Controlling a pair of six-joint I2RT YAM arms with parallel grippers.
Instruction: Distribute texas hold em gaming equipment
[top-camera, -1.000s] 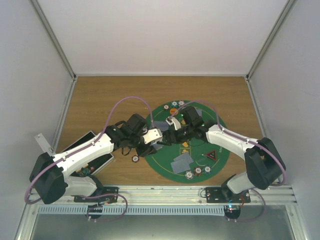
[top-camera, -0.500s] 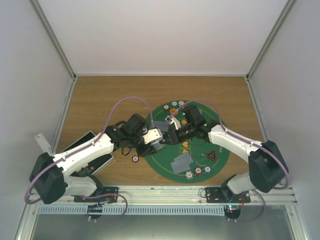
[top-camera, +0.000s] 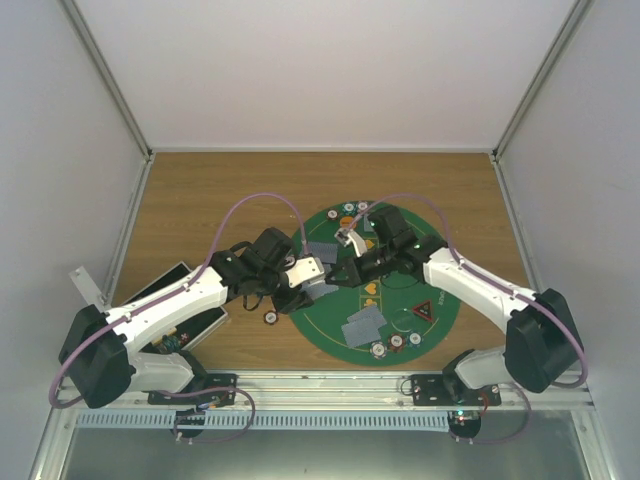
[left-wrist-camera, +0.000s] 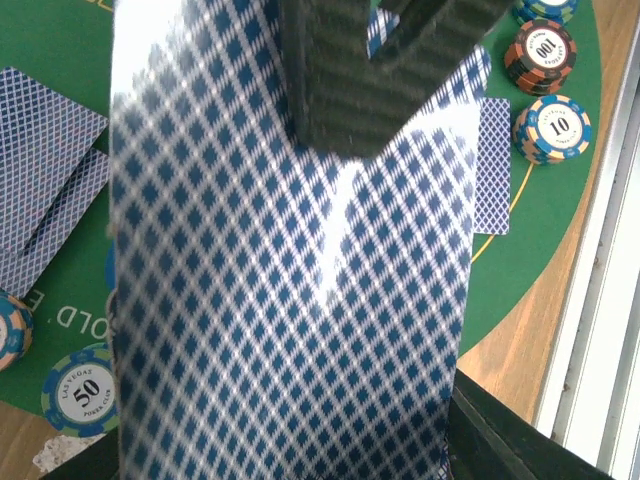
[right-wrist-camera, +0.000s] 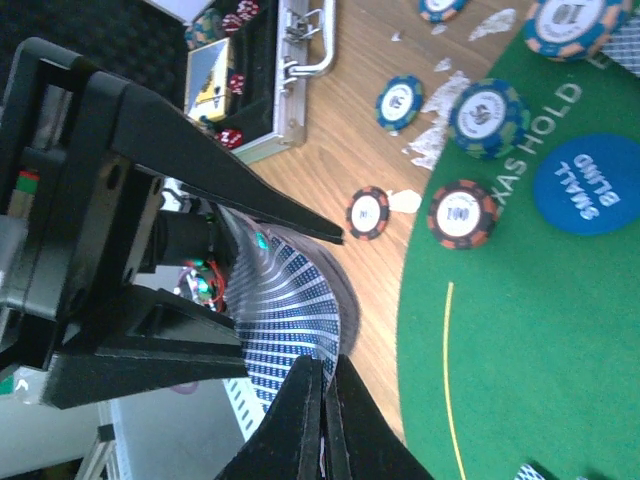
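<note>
My left gripper (top-camera: 316, 284) is shut on a stack of blue-diamond-backed playing cards (left-wrist-camera: 290, 300) above the near left edge of the green mat (top-camera: 440, 290). My right gripper (right-wrist-camera: 325, 400) is shut on the far edge of the outermost card (right-wrist-camera: 290, 310), which bows away from the stack. In the left wrist view one right finger (left-wrist-camera: 370, 70) lies over the cards. More cards (top-camera: 363, 323) lie face down on the mat, with a red-black triangle marker (top-camera: 424, 311), a blue disc (right-wrist-camera: 588, 185) and striped poker chips (right-wrist-camera: 462, 213).
An open black case (top-camera: 170, 310) with chips in it lies on the wood at the left. Several chips sit on the wood beside the mat. More chips (top-camera: 397, 342) line the mat's near rim and far rim (top-camera: 348, 209).
My right gripper has gone from open to shut on the card's edge, and its arm has shifted slightly to the right. The left arm has held still.
</note>
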